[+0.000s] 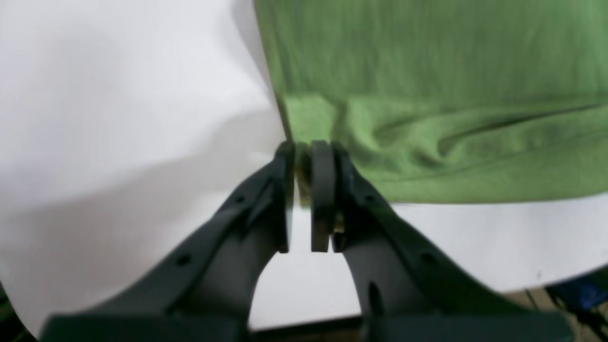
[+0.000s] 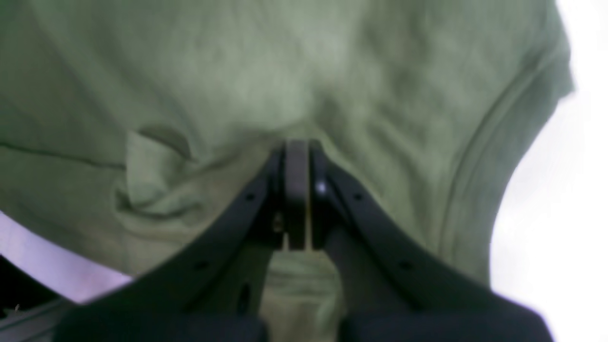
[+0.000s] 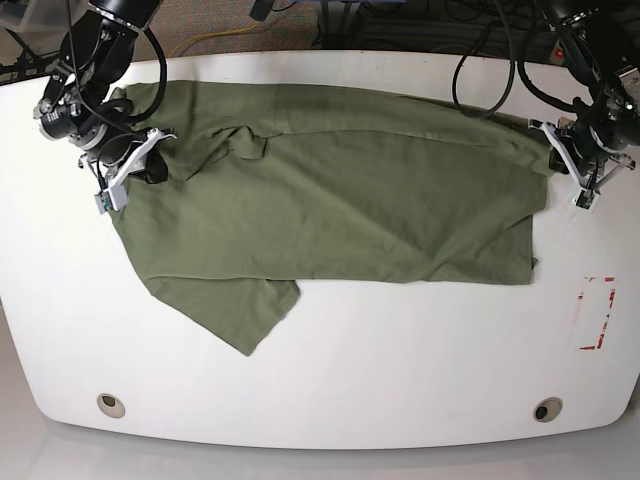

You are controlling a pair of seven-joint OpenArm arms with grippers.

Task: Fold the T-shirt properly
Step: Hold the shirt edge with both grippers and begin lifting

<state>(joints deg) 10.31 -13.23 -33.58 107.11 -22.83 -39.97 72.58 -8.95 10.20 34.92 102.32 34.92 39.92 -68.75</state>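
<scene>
The olive-green T-shirt [image 3: 350, 210] lies spread across the white table [image 3: 400, 360], wrinkled, with one sleeve [image 3: 240, 310] pointing to the front left. My right gripper [image 3: 160, 150] is at the shirt's far left end. In the right wrist view it [image 2: 297, 147] is shut on a pinch of cloth [image 2: 285, 71]. My left gripper [image 3: 548, 138] is at the shirt's far right corner. In the left wrist view it [image 1: 304, 156] is shut on the shirt's edge [image 1: 427, 71], well above the table [image 1: 118, 118].
A red-and-white rectangular marker [image 3: 597, 313] lies on the table at the right. Two round holes [image 3: 111, 405] [image 3: 546, 409] sit near the front edge. Cables and both arm bases stand along the far edge.
</scene>
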